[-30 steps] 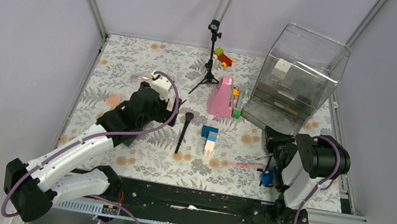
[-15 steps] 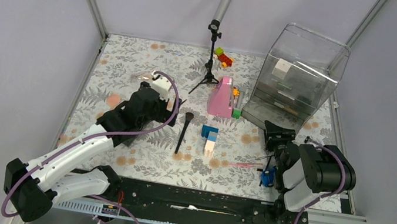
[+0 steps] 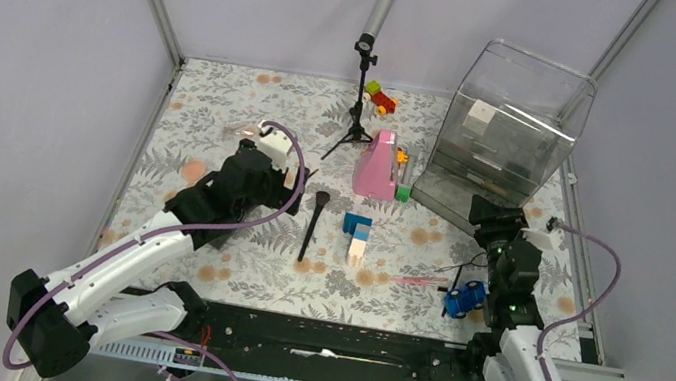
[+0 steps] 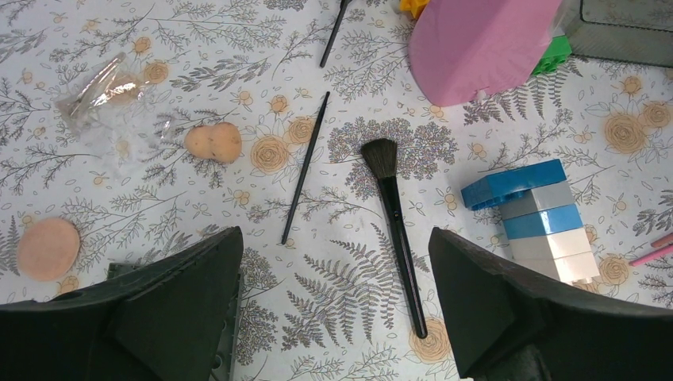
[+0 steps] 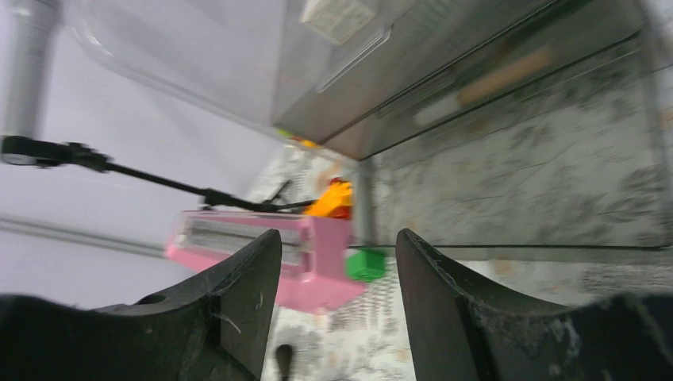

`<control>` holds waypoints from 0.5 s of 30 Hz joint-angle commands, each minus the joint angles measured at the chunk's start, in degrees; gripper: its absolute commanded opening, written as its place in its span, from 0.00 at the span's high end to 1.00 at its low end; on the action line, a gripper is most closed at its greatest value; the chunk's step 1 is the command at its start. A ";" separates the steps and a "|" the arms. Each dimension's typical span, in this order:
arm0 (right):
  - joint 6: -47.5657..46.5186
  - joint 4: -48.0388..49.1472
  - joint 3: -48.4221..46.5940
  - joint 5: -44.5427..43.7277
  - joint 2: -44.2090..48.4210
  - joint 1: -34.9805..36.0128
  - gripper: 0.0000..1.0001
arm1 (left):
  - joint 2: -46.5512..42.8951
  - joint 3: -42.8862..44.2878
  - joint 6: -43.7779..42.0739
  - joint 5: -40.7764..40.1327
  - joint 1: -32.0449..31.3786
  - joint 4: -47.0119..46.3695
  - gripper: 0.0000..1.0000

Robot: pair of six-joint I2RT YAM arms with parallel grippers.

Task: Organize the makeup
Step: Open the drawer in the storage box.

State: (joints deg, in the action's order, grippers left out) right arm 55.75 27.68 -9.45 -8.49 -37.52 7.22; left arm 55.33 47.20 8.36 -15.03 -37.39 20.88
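Observation:
A big black makeup brush [image 3: 313, 222] [image 4: 394, 214] lies mid-table, just ahead of my left gripper [image 4: 335, 238] [image 3: 290, 178], which is wide open and holds nothing. Left of it are a thin black pencil [image 4: 305, 167], a peanut-shaped peach sponge [image 4: 213, 141] and a round peach sponge [image 4: 48, 248] [image 3: 192, 170]. A pink pencil [image 3: 420, 281] and a thin black stick [image 3: 452, 268] lie near my right arm. My right gripper [image 3: 496, 219] [image 5: 340, 238] is open and empty, facing the clear drawer organizer [image 3: 509, 135] [image 5: 476, 71].
A tall pink cone-shaped object [image 3: 378, 166] [image 5: 262, 254] stands beside the organizer with a green block [image 5: 365, 264]. Blue-and-white stacked blocks [image 3: 357, 234] [image 4: 540, 218], a blue toy car [image 3: 466, 296], a microphone stand [image 3: 362, 83], coloured toy blocks [image 3: 380, 99] and a crumpled clear wrapper [image 4: 103, 91] are also there.
My right gripper has opened, and its arm has unfolded and swung so the wrist now faces the organizer. The blue toy car is uncovered. The left arm has not moved.

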 commanded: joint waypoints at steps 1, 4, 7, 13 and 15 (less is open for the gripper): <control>-16.90 -24.91 -8.52 -8.89 -1.20 0.34 0.38 | 0.03 0.00 -0.71 1.23 0.39 -2.30 0.01; -19.46 -27.23 -13.79 -6.47 -10.25 0.33 0.35 | -0.03 0.00 -0.71 1.12 0.38 -2.28 0.01; -22.07 -27.25 -18.51 -4.53 -19.78 0.34 0.34 | -0.31 -0.16 -0.71 0.59 0.38 -2.09 0.01; -25.80 -26.41 -25.60 -3.28 -29.72 0.34 0.33 | -0.31 -0.15 -0.71 0.52 0.41 -2.10 0.01; -26.39 -25.37 -26.59 -2.11 -31.48 0.34 0.33 | -0.31 -0.18 -0.71 0.59 0.39 -2.08 0.01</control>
State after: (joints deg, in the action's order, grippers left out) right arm 33.61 1.52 -31.38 -12.32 -66.92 7.25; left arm 55.35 47.20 8.36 -14.76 -37.39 20.88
